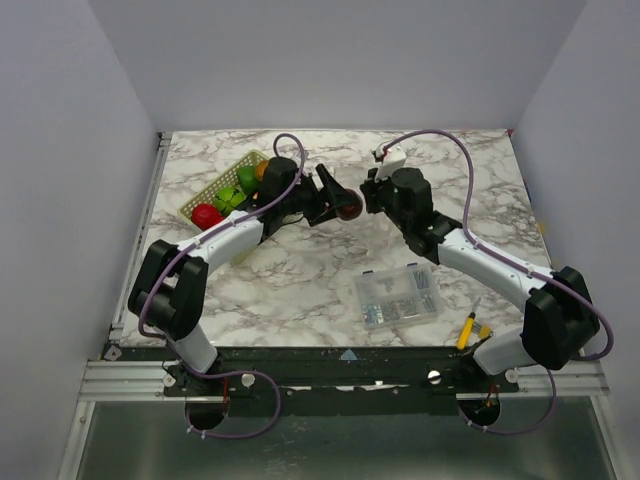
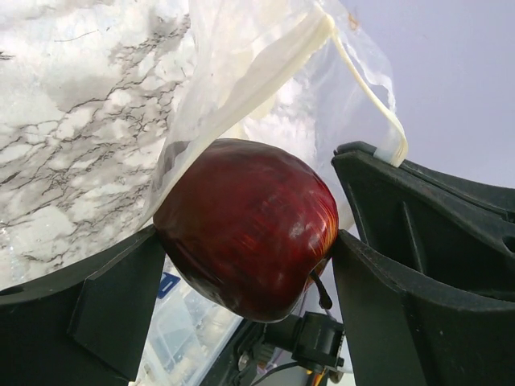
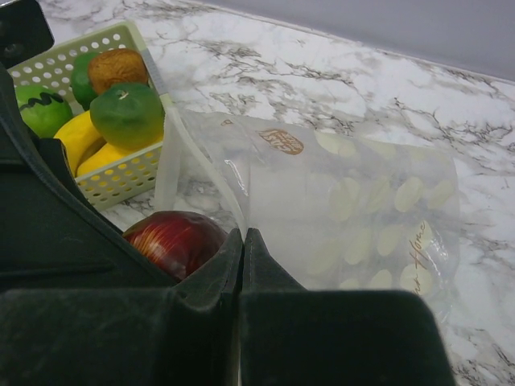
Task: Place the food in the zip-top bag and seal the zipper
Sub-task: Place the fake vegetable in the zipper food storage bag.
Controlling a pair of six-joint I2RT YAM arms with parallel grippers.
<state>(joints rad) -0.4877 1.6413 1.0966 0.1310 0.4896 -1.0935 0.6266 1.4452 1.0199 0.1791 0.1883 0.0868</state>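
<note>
Left wrist view: our left fingers (image 2: pixel 418 273) are clamped on a dark red apple (image 2: pixel 245 229), mid-frame, at the mouth of the zip-top bag (image 2: pixel 233 72) above the worktop (image 2: pixel 72 121). Our right fingers (image 3: pixel 269 281) are pressed together on the bag's edge. If that soft mouth sags, we judge the apple could catch the zipper (image 2: pixel 366 84) and roll away.

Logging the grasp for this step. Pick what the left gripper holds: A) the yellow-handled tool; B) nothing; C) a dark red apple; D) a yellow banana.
C: the left gripper is clamped on the dark red apple at the mouth of the zip-top bag, whose edge the right gripper pinches.
</note>
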